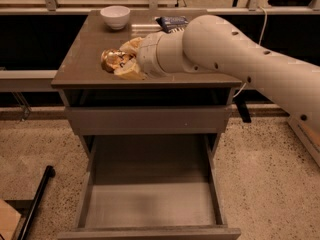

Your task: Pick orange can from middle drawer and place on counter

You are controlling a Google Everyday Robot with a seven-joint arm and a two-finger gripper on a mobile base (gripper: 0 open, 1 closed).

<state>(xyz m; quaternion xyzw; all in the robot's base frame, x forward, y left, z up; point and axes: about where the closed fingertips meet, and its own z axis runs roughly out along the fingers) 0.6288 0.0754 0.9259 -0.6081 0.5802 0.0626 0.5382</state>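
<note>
My gripper (121,64) is clenched around the orange can (110,60), holding it over the near left part of the counter (80,59). I cannot tell whether the can's base touches the top. Below, the middle drawer (87,196) stands pulled out with a bare floor, so the pick looks done. What is left, I judge, is to set the can down and let go. A white bowl (115,17) and a dark blue chip bag (171,23) sit at the far edge.

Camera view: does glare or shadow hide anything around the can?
Camera view: the orange can glints, held in the gripper over the counter; a pale sheen streaks the counter by the white bowl; the recess under the counter is black; the middle drawer floor is shadowed in its back half.
</note>
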